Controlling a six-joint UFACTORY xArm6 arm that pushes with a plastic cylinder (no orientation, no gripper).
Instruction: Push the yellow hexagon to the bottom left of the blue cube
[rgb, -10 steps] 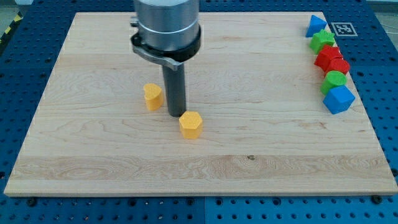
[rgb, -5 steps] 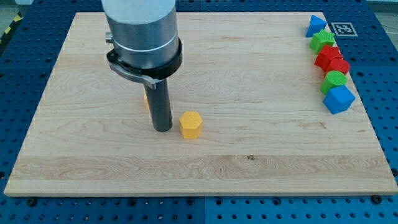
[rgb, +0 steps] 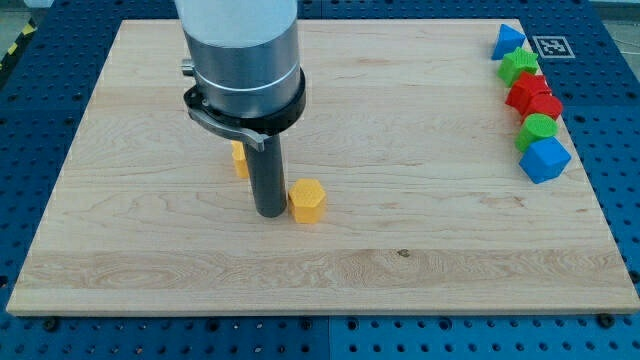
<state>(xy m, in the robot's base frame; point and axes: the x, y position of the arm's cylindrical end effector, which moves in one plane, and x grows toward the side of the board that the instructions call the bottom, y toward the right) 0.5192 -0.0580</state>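
Note:
The yellow hexagon (rgb: 307, 200) stands on the wooden board (rgb: 400, 250), left of the middle. My tip (rgb: 268, 213) is on the board right at the hexagon's left side, touching it or nearly so. A blue cube (rgb: 544, 159) sits at the right edge, far to the view's right of the hexagon. A second yellow block (rgb: 239, 158) is mostly hidden behind my rod.
A column of blocks lines the right edge: a blue triangular block (rgb: 508, 41), a green block (rgb: 519, 66), two red blocks (rgb: 533, 95), a green block (rgb: 538, 128), then the blue cube. A marker tag (rgb: 549, 46) is at the top right corner.
My tip went from just above-left of the hexagon down and left, then right again to the hexagon's left side. The hexagon has barely moved. The rod now hides most of the other yellow block.

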